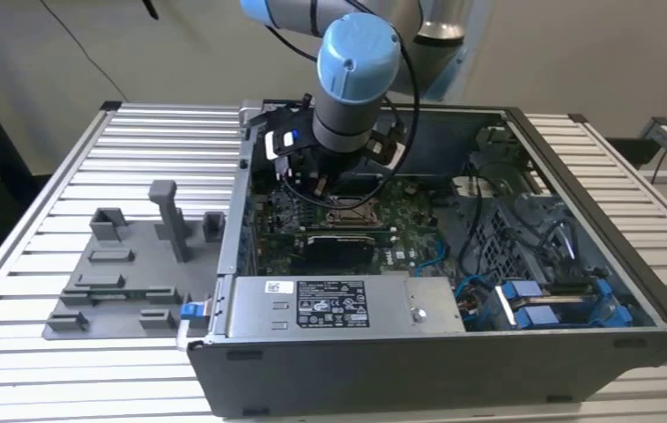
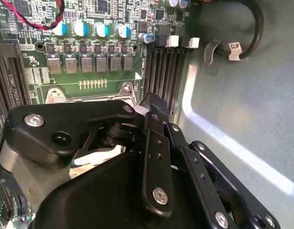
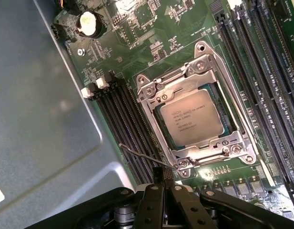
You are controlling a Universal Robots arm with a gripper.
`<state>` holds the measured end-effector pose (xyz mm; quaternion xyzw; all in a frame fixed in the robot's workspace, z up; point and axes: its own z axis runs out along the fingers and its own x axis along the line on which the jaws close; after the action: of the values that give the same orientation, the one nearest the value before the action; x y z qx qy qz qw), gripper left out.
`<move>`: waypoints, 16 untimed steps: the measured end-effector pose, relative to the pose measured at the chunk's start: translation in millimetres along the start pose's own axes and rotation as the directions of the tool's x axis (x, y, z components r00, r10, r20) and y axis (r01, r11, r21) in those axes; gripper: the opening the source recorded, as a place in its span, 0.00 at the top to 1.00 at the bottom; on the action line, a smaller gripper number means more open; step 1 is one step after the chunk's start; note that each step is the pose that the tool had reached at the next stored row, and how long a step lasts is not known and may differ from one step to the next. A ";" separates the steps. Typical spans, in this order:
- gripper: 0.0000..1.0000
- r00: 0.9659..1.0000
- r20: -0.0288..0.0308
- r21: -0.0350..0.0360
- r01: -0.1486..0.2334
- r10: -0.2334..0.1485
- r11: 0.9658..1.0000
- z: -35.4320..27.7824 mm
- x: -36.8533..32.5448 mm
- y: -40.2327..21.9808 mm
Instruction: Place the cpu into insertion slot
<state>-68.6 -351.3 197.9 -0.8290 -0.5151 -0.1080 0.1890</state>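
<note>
The cpu (image 3: 194, 117), a flat square chip with a silvery-tan face, lies inside the insertion slot (image 3: 202, 63), framed by the slot's shiny metal bracket. The thin wire lever (image 3: 142, 155) sticks out from one corner of the slot over the black memory strips. In the exterior view the slot (image 1: 349, 211) sits mid-motherboard, and my gripper (image 1: 323, 179) hangs just above and beside it, inside the case. The gripper's black linkage (image 3: 166, 205) shows in both wrist views, apart from the chip. In the second wrist view the gripper (image 2: 137, 167) covers most of the slot's frame (image 2: 58, 93).
The open computer case (image 1: 427, 361) stands on a slatted white table, its walls close around the arm. A power supply (image 1: 333, 304) lies along the near wall, with blue connectors (image 1: 544, 304) on the exterior view's right. A grey fixture plate (image 1: 122, 273) with upright posts lies at that view's left.
</note>
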 end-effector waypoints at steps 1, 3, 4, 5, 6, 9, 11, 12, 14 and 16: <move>0.89 1.000 0.000 0.000 0.000 0.000 1.000 0.1 -0.1 0.5; 0.89 1.000 0.000 0.000 0.000 0.000 1.000 0.2 -0.1 1.6; 0.89 1.000 0.000 0.000 0.000 0.000 1.000 0.3 0.0 2.2; 0.89 1.000 0.000 0.000 0.000 0.000 1.000 0.4 0.1 2.8; 0.89 1.000 0.000 0.000 0.000 0.000 1.000 0.5 0.2 3.5; 0.89 1.000 -0.001 0.001 0.000 0.000 1.000 0.9 0.7 5.6; 0.89 1.000 -0.002 0.001 0.000 0.000 1.000 1.2 0.9 7.0; 0.89 1.000 -0.002 0.001 0.000 0.000 1.000 1.3 1.1 7.7; 0.89 1.000 -0.004 0.002 0.000 0.000 1.000 1.7 1.4 8.8; 0.89 1.000 -0.006 0.003 0.000 0.000 1.000 1.9 1.6 9.9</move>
<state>-59.0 -353.1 194.8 -0.8284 -0.5147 -0.1098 0.1919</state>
